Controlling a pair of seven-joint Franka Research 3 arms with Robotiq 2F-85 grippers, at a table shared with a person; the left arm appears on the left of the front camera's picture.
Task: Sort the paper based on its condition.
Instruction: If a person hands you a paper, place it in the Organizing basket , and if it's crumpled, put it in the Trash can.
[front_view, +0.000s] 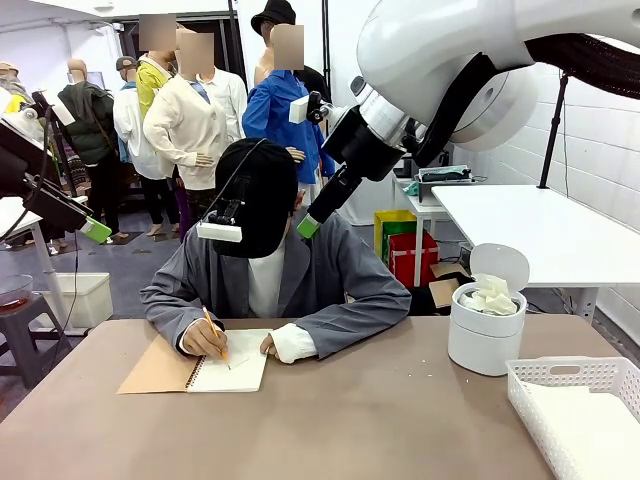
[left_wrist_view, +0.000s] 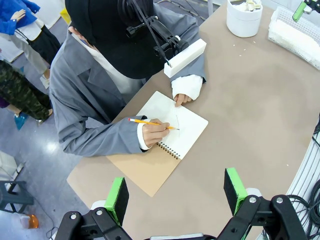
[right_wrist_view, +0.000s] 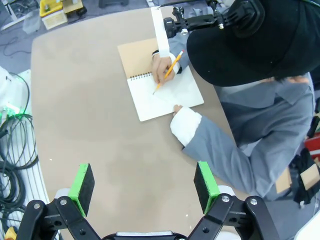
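right wrist view: right gripper (right_wrist_view: 145, 187) wide open, empty, high above table (right_wrist_view: 100, 125)

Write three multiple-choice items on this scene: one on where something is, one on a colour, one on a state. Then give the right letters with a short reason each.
1. Where is the white bin with crumpled paper in the front view?
A. On the table, beside the white basket
B. On the floor
C. On the notebook

2. What colour is the pencil in the person's hand?
A. Blue
B. Yellow-orange
C. Black

3. How are the right gripper and left gripper set?
A. Both shut on paper
B. One holds the pencil
C. Both open, holding nothing

Answers: 1 A, the bin stands on the table next to the basket; 2 B, it shows yellow-orange over the notebook page; 3 C, each wrist view shows green pads wide apart with only table between them.
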